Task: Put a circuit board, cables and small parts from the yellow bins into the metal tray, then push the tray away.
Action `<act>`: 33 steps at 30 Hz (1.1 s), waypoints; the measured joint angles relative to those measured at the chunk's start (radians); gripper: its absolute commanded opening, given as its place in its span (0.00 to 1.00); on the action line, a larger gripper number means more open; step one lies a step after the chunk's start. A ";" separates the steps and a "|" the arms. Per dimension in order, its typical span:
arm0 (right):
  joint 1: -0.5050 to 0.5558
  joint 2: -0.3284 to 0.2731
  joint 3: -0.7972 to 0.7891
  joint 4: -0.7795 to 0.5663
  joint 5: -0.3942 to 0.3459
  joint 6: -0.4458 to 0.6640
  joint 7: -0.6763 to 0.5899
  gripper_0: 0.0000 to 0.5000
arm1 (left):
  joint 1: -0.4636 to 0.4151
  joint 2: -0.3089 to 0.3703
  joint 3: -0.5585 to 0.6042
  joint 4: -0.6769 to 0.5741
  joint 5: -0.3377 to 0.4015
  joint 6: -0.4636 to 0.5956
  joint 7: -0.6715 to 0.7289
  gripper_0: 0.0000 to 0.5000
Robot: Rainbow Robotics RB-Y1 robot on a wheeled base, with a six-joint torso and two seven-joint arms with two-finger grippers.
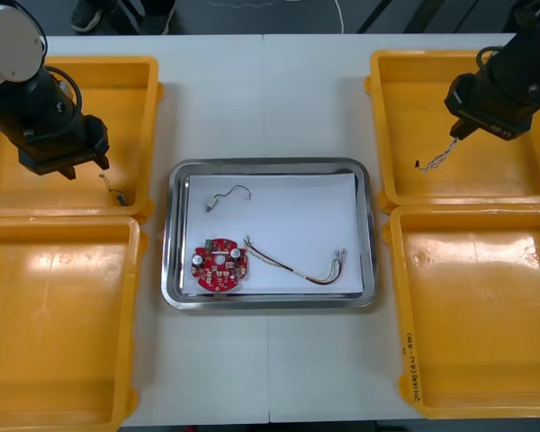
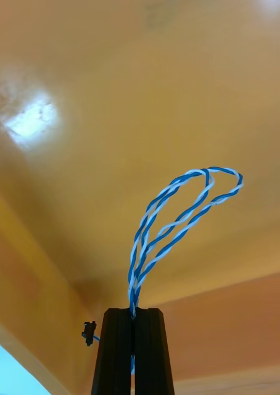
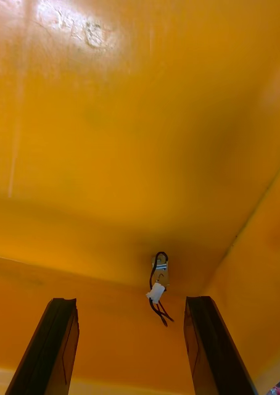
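Yellow plastic flanks the metal tray (image 1: 175,236) on the worktop. Left of the tray, the left tool (image 1: 67,167) hangs inside the far left bin (image 1: 130,65). Its fingers are spread wide, one on each side of a short black cable (image 3: 158,286) with a white plug. That stance looks like a straddle made ready for a pinch. The short cable lies in the bin corner nearest the tray, its long axis pointing away from the fingers.

Inside the tray lie a thin black cable (image 1: 227,196), a red circuit board (image 1: 220,264) and a red and yellow cable (image 1: 292,264), which is stretched along the tray's length.

Right of the tray, in the far right bin (image 1: 414,56), the right tool (image 1: 457,133) pinches a blue and white cable (image 2: 177,216) tight. The cable is gripped at one end, probably so it can be carried across. In the front view it slants from the tool toward the tray side of the bin.
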 measured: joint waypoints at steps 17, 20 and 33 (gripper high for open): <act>0.000 -0.003 0.158 -0.124 -0.095 0.145 0.440 0.00 | 0.027 -0.039 0.000 -0.004 -0.021 -0.002 0.000 1.00; 0.000 -0.003 0.158 -0.150 -0.107 0.146 0.476 0.00 | 0.027 -0.047 0.000 -0.005 -0.025 -0.002 -0.001 1.00; 0.000 -0.003 0.236 -0.307 -0.330 0.150 0.629 0.00 | 0.027 -0.062 0.000 -0.005 -0.045 -0.014 -0.004 0.94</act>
